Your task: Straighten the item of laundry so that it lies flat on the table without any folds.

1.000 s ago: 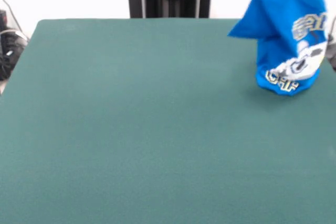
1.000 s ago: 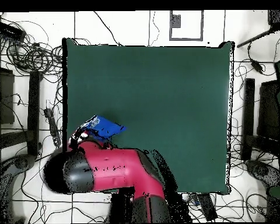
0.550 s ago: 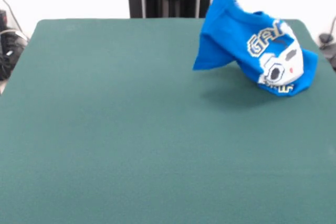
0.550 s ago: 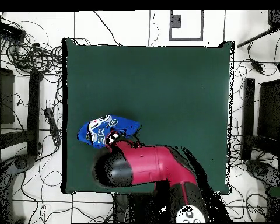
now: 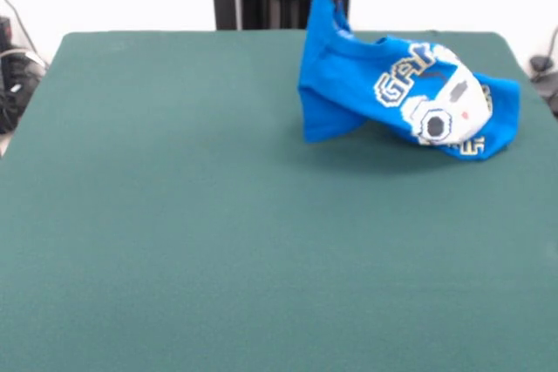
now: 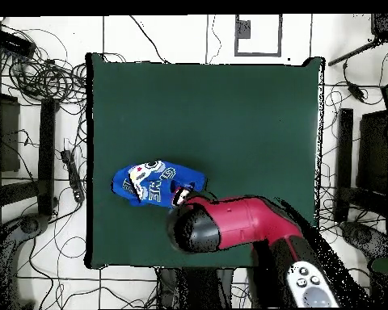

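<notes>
The item of laundry [image 5: 410, 93], a bright blue T-shirt with a white print and block letters facing up, lies crumpled on the table [image 5: 218, 241] near the table's far right corner in the front view. Most of its body rests on the green cloth as a rumpled mound; the printed panel slopes down toward the table's right edge, and a plain blue flap hangs folded below the mound's left side. One corner of the shirt is drawn up into a narrow peak at the mound's left end, rising above the table's far edge to the top of the front view. Folds run from this peak down into the mound, so the shirt is not flat.

In the overhead view the item of laundry [image 6: 155, 183] appears as an elongated blue patch close to the table's left edge, about two thirds of the way down that edge, with its white lettering uppermost. The remainder of the table [image 6: 229, 113] is bare green cloth.

The gripper [image 6: 181, 196] sits at the shirt's lifted end, just beside the blue patch, at the tip of the red and black arm [image 6: 238, 226], which reaches in from the table's bottom edge in the overhead view. The gripper grasps the peak.
</notes>
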`<control>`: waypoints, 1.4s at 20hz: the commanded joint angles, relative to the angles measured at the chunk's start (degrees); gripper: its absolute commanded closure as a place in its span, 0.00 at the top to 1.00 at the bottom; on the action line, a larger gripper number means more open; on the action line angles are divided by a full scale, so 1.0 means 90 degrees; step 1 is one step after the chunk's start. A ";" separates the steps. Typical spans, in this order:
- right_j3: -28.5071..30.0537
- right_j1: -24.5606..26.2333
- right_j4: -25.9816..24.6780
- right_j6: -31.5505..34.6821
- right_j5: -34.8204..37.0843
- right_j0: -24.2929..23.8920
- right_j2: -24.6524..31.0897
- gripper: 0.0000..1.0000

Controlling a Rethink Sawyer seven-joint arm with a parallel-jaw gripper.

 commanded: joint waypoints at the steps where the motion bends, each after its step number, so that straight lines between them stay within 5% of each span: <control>1: 0.0213 0.0473 -0.0773 -0.2882 0.0368 -0.0877 0.1397 0.00; 13: -0.0523 0.0769 -0.1124 -0.4915 0.1662 -0.2931 0.2473 0.00; 20: -0.0831 0.1180 -0.1369 -0.5192 0.1777 -0.3092 0.2452 0.00; 28: -0.0744 0.1469 -0.1711 -0.4595 0.1213 -0.2923 0.2093 0.00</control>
